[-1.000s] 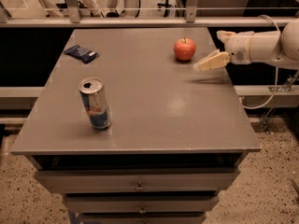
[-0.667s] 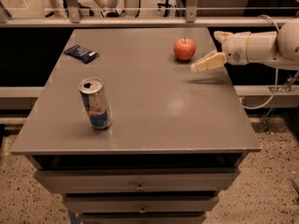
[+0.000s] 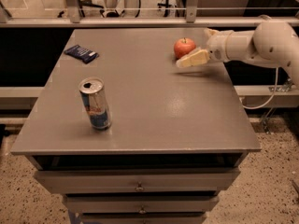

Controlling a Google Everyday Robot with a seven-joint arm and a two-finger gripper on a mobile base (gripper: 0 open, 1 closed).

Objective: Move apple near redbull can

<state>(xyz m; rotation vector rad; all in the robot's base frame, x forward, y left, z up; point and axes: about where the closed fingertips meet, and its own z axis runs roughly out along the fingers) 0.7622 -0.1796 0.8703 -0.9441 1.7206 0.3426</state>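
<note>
The apple, round and red-orange, sits on the grey table at the far right. My gripper reaches in from the right and is open. Its near cream finger lies just in front of the apple, touching or almost touching it, and the far finger is to the right of the apple. The redbull can, slim and silver-and-blue, stands upright at the front left of the table, far from the apple.
A flat dark blue snack packet lies at the far left of the table. A rail runs behind the table's back edge. Drawers sit below the front edge. A cable hangs at the right.
My gripper has moved left, closing in on the apple until its near finger is alongside it. The apple, can and packet have not moved.
</note>
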